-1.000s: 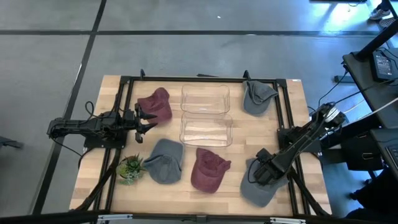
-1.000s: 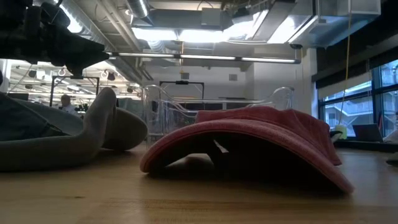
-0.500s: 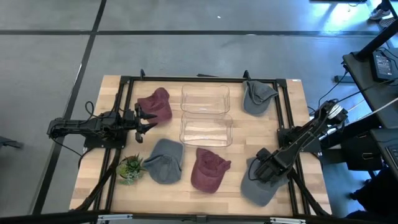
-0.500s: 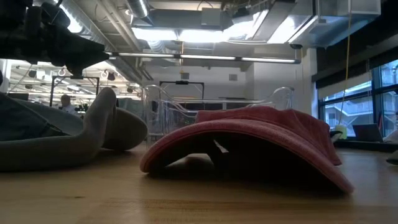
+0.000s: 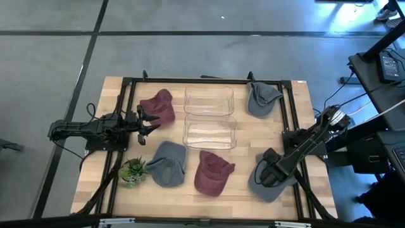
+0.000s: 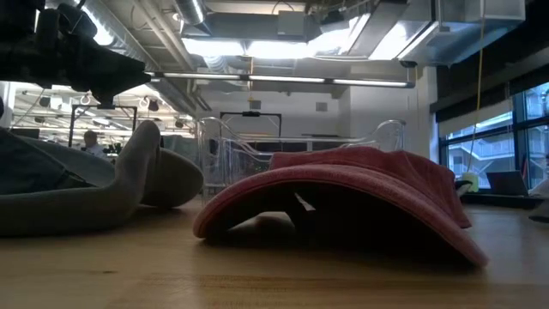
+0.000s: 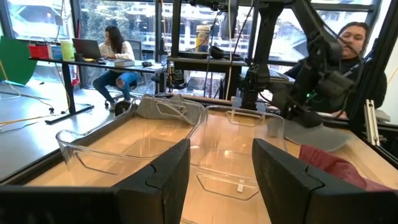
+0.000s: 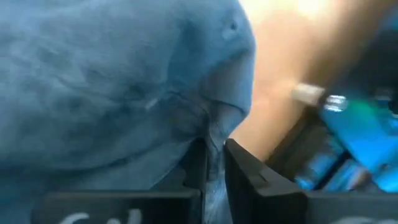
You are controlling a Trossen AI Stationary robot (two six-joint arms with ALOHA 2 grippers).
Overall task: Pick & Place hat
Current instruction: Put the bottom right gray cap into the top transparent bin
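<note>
The grey hat (image 5: 271,183) lies at the lower right of the high view on the desk (image 5: 240,190), its fabric pinched between the closed fingers of the right hand (image 5: 268,175). Left of it sit a maroon hat (image 5: 212,172), another grey hat (image 5: 168,163) and a small plant (image 5: 132,171). The right wrist view alone shows the cloth clamped (image 8: 211,155). The left hand (image 5: 149,120) hovers at centre left, fingers apart, facing two clear bins (image 5: 209,116).

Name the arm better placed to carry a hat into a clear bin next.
Right. The right gripper is already shut on the grey hat at the table's front-right corner; the left gripper hangs open and empty beside the maroon hat.
</note>
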